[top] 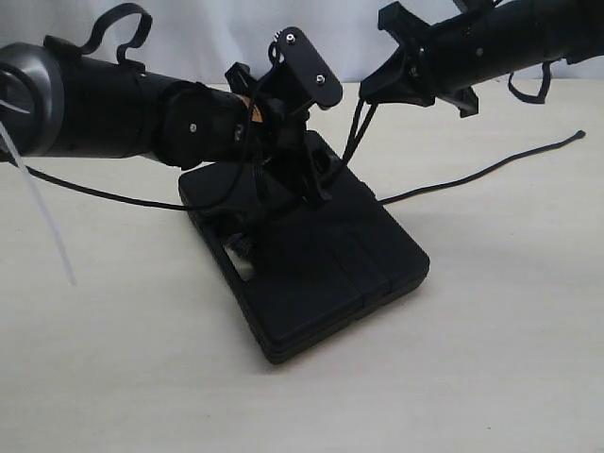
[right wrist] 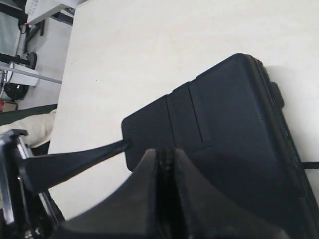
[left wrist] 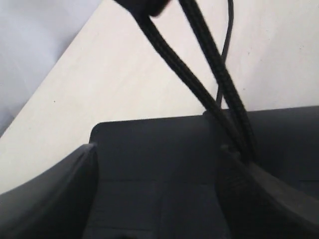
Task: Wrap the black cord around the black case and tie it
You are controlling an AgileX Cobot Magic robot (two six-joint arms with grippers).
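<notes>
The black case (top: 321, 274) lies flat on the pale table (top: 491, 359), one corner turned toward me. The left claw (left wrist: 158, 149) is down over the far end of the case. Its two fingers are spread wide with the lid showing between them, so it has nothing clamped. Two strands of the black cord (top: 472, 176) run taut past the inner side of one of those fingers (left wrist: 249, 189). I cannot tell whether they touch it.

The right claw (top: 370, 92) hangs above the case's far edge, off the lid. Its fingers are pressed together, and the two strands climb straight from the case into it, so it looks pinched tight on the cord.

From the case's right side the rest of the cord trails away across the table in a shallow curve and ends in a small tip well clear of the case. The dark line under the left arm is the arm's own cable, looping up to the left claw.
</notes>
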